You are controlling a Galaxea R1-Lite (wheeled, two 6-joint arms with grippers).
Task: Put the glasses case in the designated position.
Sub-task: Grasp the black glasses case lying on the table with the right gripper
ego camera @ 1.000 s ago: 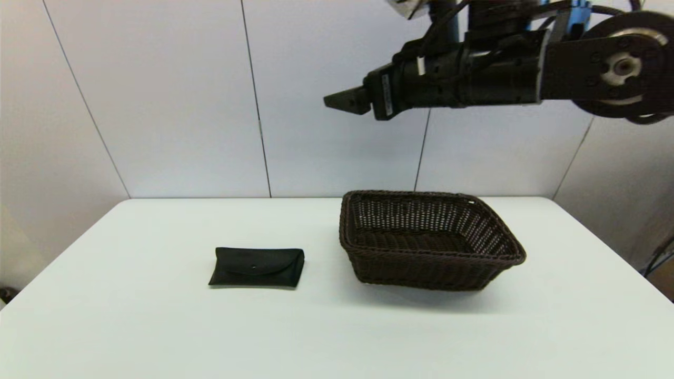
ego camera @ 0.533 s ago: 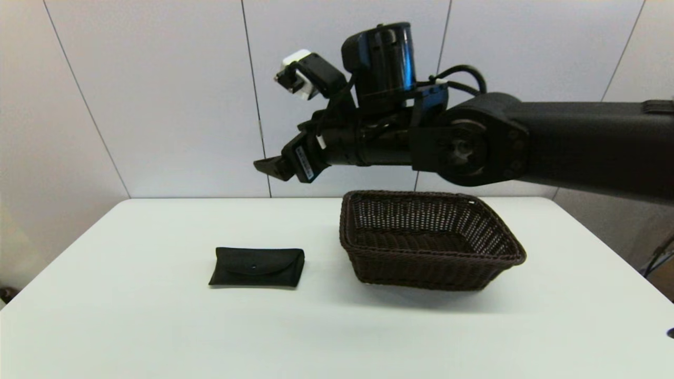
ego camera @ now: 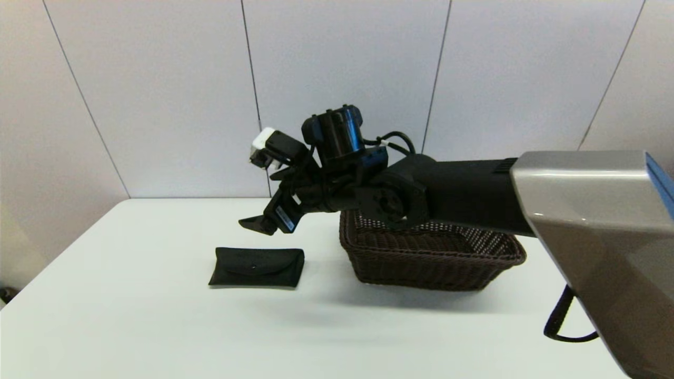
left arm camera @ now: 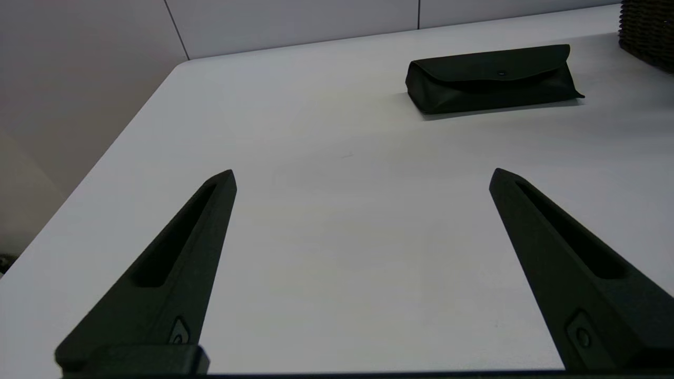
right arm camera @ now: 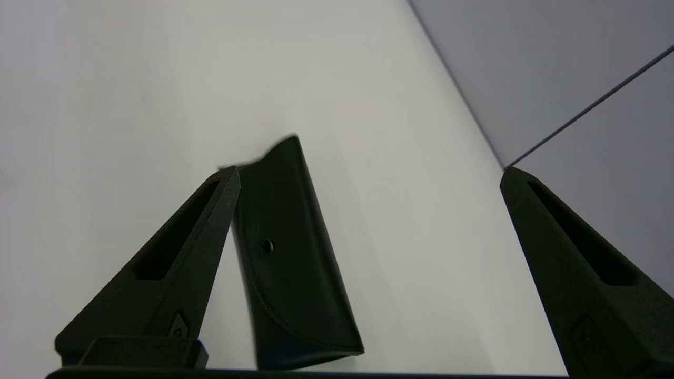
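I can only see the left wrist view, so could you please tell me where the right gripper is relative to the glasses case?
Observer: The right gripper hangs in the air just behind the glasses case, not touching it.
Operator: Are its fingers open?
Observer: Yes, the right wrist view shows them wide apart, with the case nearer one finger than centred.
Operator: And the basket?
Observer: The basket sits right of the case, apart from it, and the right arm crosses above it. Your left gripper is open, short of the case.
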